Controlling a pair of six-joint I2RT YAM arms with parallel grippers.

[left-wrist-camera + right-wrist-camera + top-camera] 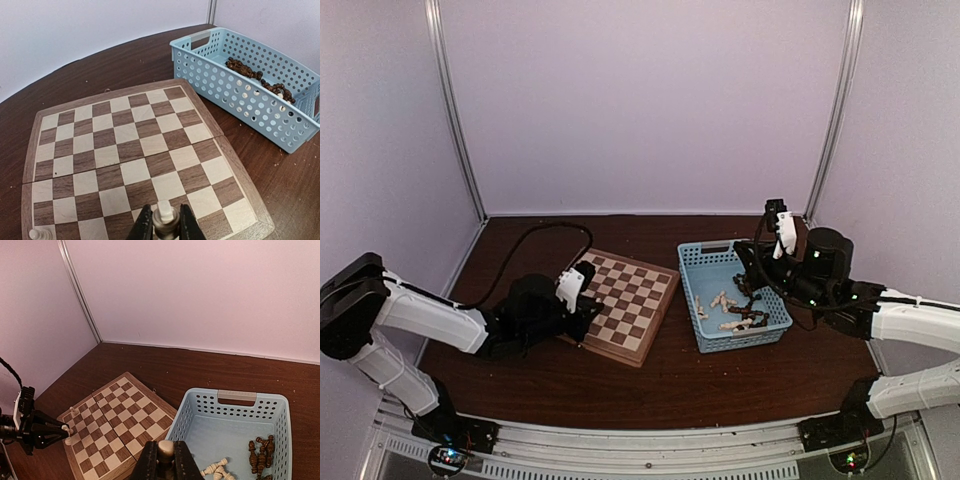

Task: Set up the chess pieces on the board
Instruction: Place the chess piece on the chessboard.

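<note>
Left end effector is clamped almost fully closed around a cream-white piece, fingers on both sides of it. It's sitting low at the near edge row of the board in the left wrist view. Can't tell if the base is actually touching the square or just above it. One other piece, also cream, stands upright one square in from the corner, on the second row, a few squares away from the held one. The other squares in view are bare wood checks.

Right end effector is pinched tight too, on a pale-topped piece. Only the rounded top pokes out between the fingers, so I can't say which kind it is. It's held up high over the near rim of the light-blue perforated basket, well away from the board.

The basket sits on the dark wood surface just beside the board, to the right in the top view, not touching. Inside it are a cluster of dark brown pieces piled along one side and a few white pieces lying on their sides on the bottom.
</note>
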